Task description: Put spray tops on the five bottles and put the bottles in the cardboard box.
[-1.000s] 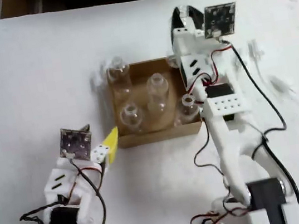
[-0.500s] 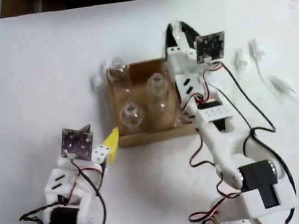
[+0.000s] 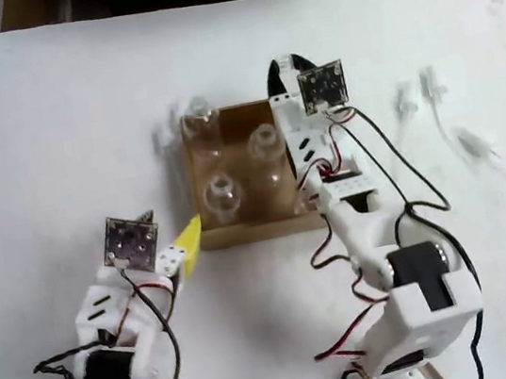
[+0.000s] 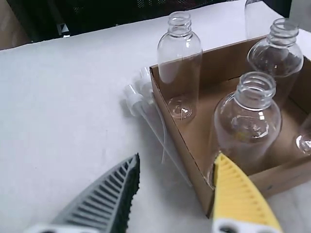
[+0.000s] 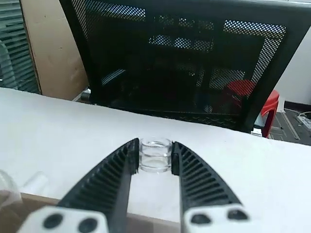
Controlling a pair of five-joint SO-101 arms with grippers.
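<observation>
White table (image 3: pixel 51 115) everywhere, so top cam first: my right claw (image 3: pixel 283 69) is over the far right corner of the cardboard box (image 3: pixel 259 231), and my left claw (image 3: pixel 171 228) sits just short of the box's near left corner. Some loose spray tops (image 3: pixel 428 85) lie on the table off to the right of my right claw. Left wrist cam next: that claw is gaping, grey finger (image 4: pixel 114 194) and yellow finger (image 4: pixel 240 199) well apart, nothing between them. Ahead of it, uncapped and standing in the box, are the nearest bottle (image 4: pixel 248 121) just past the yellow fingertip, another bottle (image 4: pixel 180 63) in the far corner and a third bottle (image 4: pixel 281 53) further right. A pair of spray tops (image 4: pixel 138 90) lies outside, just beside the box wall. Right wrist cam: my black fingers (image 5: pixel 112 179) are clamped on the open neck of a clear bottle (image 5: pixel 155 156), touching it on both sides, with a mesh chair (image 5: pixel 194 63) beyond the table.
</observation>
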